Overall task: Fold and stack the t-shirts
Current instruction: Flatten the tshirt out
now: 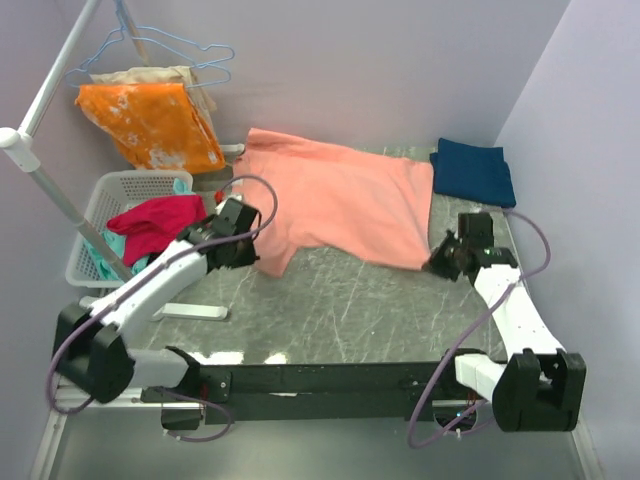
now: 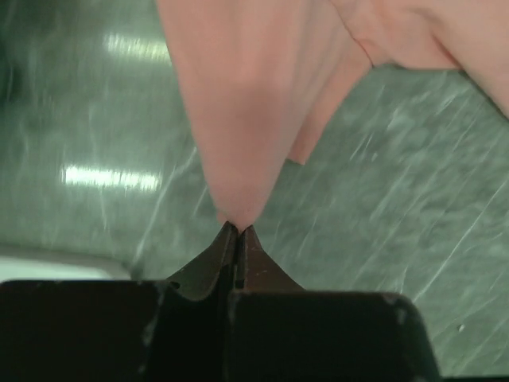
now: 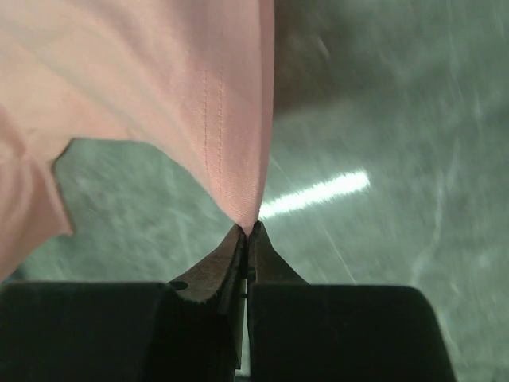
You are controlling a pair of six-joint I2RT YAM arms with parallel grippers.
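Where the pink shirt [image 1: 340,200] lies: spread on the surface [image 1: 340,310], centre
Left claw [image 2: 238,231]: clamped on its near-left edge
Right claw [image 3: 248,229]: clamped on its near-right hem
Navy shirt [image 1: 472,172]: folded, far right

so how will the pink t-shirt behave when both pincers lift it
Probably floppy: the salmon-pink t-shirt drapes in soft folds from the left pincer and right pincer. Likely light, since thin pinches hold it. The middle would probably sag between them.
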